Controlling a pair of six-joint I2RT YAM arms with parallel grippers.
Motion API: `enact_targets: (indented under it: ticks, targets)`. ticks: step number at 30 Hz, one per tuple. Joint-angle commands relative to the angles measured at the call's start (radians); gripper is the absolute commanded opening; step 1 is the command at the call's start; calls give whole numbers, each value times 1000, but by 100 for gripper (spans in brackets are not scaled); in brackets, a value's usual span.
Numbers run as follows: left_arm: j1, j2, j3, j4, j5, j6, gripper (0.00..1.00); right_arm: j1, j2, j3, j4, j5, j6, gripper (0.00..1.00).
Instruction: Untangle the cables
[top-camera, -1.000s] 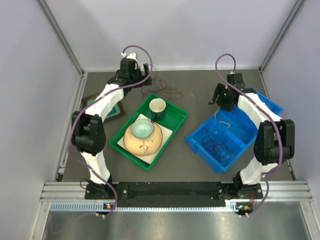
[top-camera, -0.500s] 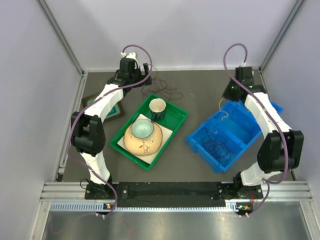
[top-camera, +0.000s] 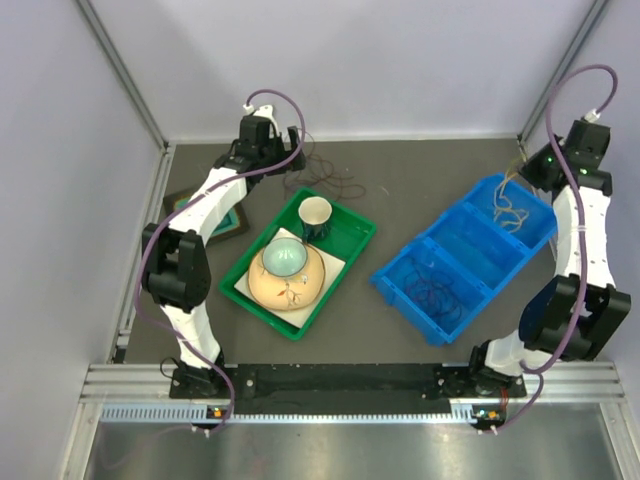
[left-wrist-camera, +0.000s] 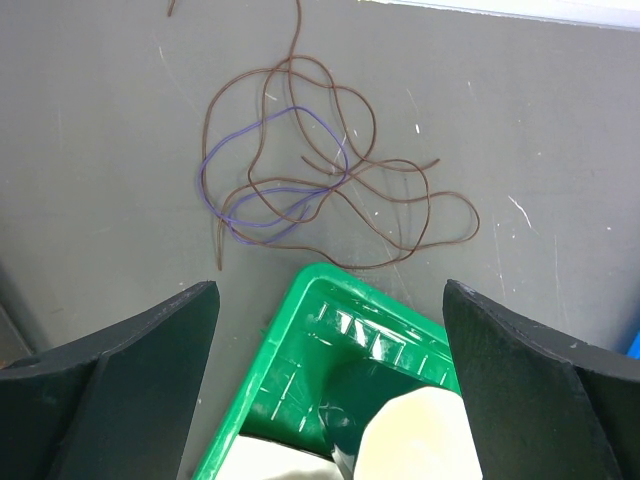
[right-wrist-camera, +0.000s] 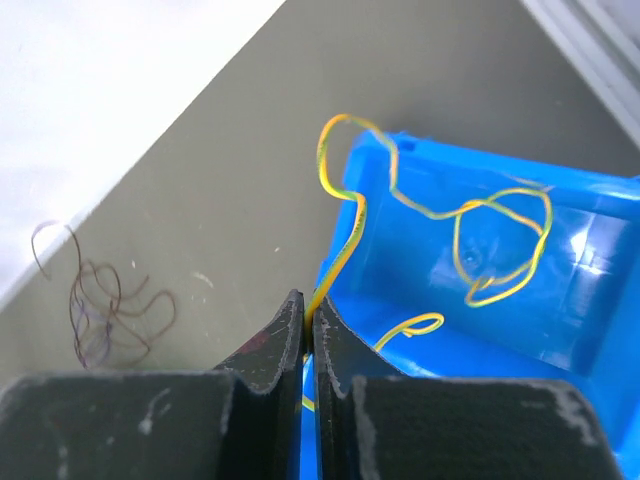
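Holding one yellow wire (right-wrist-camera: 352, 232) in the right gripper (right-wrist-camera: 308, 305), jaws pinched together on the strand w/ no gap showing. Wire kinks up out of the pinch, then trails in loose loops over the end compartment of the blue bin (right-wrist-camera: 560, 310). Can't tell if the low loops touch the bin floor.

Step, imo: sorting phase. One strand is already separated, and some dark wires (top-camera: 435, 295) sit in the bin's near compartment. Brown/purple tangle (left-wrist-camera: 340, 175) lies on the table (left-wrist-camera: 560, 130) just beyond the green tray (left-wrist-camera: 300, 330), not touching the tray as far as I can see. Left gripper (left-wrist-camera: 327, 290) hangs above tray edge + tangle, jaws wide apart, nothing in them.

Next move prob needs:
- right: open over the compartment so the yellow drops in fully, not draped on the rim
- left: come down on a single outer loop of the tangle, purple or brown, not both, avoiding the tray lip

Materials:
- wires are hair-thin, floppy, hold soft curls, so easy to miss or snag
- bin is glossy moulded plastic w/ dividers, tray likewise, ribbed inside
- table is matte grey w/ scuffs
- tray holds a glazed cup (top-camera: 315, 212) and bowl (top-camera: 285, 260), both round
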Motion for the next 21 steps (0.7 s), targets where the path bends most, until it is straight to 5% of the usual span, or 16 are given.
enact_targets:
  ticks: [1, 13, 21]
  targets:
    - [1, -73, 7, 29, 9, 10, 99, -18, 40, 32, 41, -46, -40, 0]
    - [-1, -64, 6, 25, 15, 21, 99, -18, 61, -169, 31, 249, -187, 0]
    - [-1, -72, 7, 22, 3, 28, 99, -17, 34, -264, 60, 280, -151, 0]
